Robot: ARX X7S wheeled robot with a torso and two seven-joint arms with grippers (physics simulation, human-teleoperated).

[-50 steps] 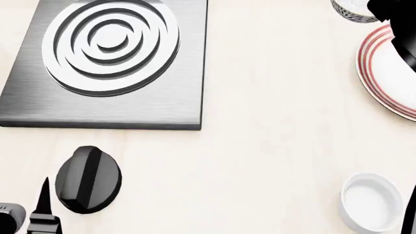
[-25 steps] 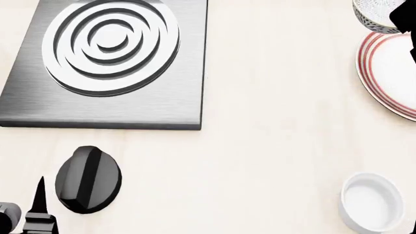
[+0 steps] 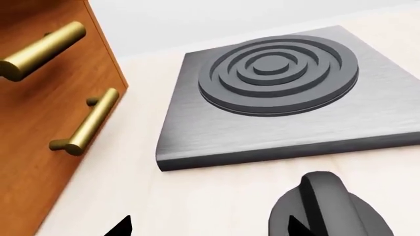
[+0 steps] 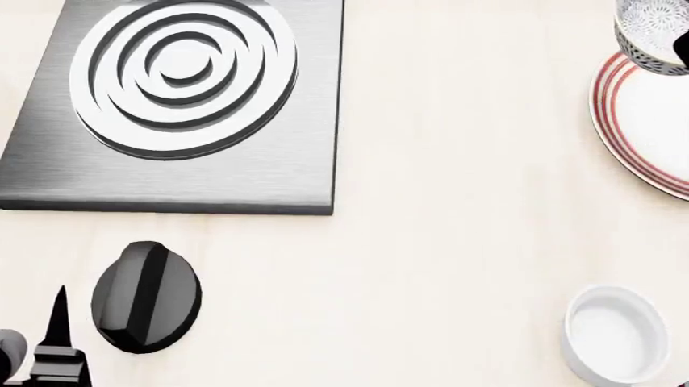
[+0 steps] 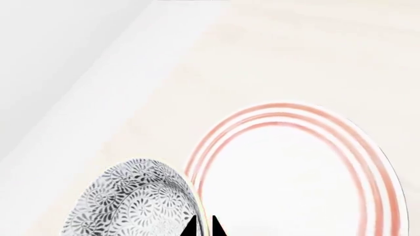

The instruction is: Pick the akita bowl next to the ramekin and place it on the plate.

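Observation:
The akita bowl (image 5: 131,204), white with a dense grey floral pattern, has its rim pinched between the two fingertips of my right gripper (image 5: 202,227), which is shut on it. In the head view the akita bowl (image 4: 653,31) sits at the top right, overlapping the far rim of the plate (image 4: 643,121). The plate (image 5: 295,167), white with red rings, lies right beside the bowl. The plain white ramekin (image 4: 615,334) stands at the lower right. My left gripper (image 3: 210,228) is open and holds nothing, low at the left beside a black knob.
A grey burner slab (image 4: 183,97) with raised rings fills the upper left. A black knob (image 4: 145,297) sits on the counter in front of it. A wooden cabinet with brass handles (image 3: 88,120) stands beside the slab. A white wall borders the counter beyond the plate.
The bowl has moved rightwards onto the plate's rim in the head view, and the right arm has slid almost out of the frame. The left gripper has moved slightly up and to the left in the frame.

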